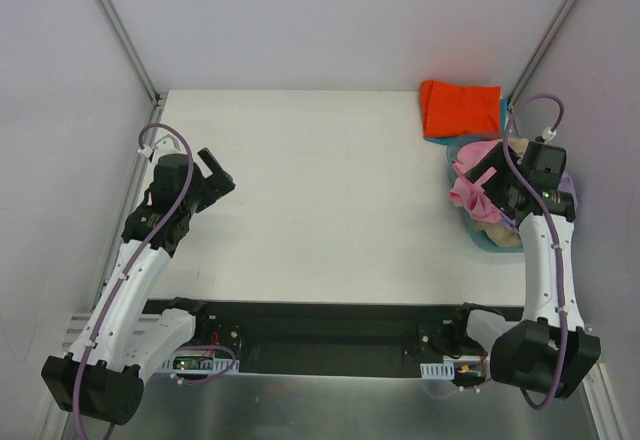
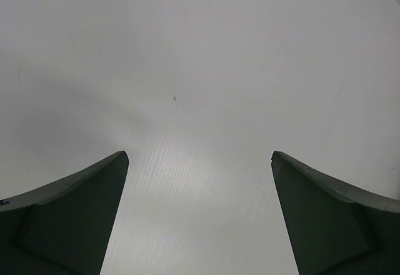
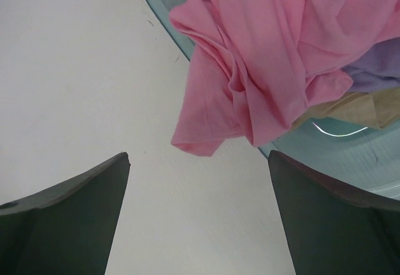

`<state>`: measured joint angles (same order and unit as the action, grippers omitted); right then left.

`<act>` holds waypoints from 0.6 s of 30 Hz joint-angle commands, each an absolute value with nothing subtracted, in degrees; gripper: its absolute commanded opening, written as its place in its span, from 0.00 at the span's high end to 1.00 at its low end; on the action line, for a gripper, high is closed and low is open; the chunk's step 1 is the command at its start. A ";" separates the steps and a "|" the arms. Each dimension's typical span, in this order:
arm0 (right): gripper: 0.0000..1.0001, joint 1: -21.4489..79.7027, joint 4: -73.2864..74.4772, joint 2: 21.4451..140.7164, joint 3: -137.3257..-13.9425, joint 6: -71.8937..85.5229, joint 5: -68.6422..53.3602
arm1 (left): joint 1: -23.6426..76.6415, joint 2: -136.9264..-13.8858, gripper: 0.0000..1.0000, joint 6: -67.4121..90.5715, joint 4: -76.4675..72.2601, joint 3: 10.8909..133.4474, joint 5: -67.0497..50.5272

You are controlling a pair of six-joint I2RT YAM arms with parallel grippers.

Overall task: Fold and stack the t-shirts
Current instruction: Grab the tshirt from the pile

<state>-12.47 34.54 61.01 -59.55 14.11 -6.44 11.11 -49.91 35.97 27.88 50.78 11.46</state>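
A crumpled pink t-shirt (image 1: 470, 182) lies on top of the pile in the light blue basket (image 1: 487, 239) at the right edge, one part hanging over the rim (image 3: 206, 125). Lavender (image 3: 375, 75) and beige (image 3: 356, 109) shirts show beneath it. A folded orange-red shirt (image 1: 459, 108) lies on a teal one (image 1: 440, 140) at the far right corner. My right gripper (image 3: 199, 162) is open and empty, just short of the pink shirt's hanging edge. My left gripper (image 2: 200, 159) is open and empty over bare table at the left.
The white table (image 1: 320, 190) stretches between the arms. Grey walls and metal frame posts (image 1: 120, 30) enclose the back and sides. The black base rail (image 1: 320, 325) runs along the near edge.
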 commanded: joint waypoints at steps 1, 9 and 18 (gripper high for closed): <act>0.03 -12.74 32.87 65.03 -58.36 17.22 -3.17 | 10.46 -50.01 0.01 34.80 23.21 49.84 12.93; 0.01 -12.74 28.92 73.55 -56.78 17.67 9.22 | 10.46 -49.83 0.01 33.58 20.13 48.08 11.52; 0.70 -12.83 18.64 84.29 -58.00 21.62 3.00 | 10.46 -48.96 0.01 34.19 19.42 47.20 10.47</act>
<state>-12.67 25.54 83.50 -56.88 19.16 6.59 11.11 -50.13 34.87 21.65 47.81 11.03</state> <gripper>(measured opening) 0.547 0.993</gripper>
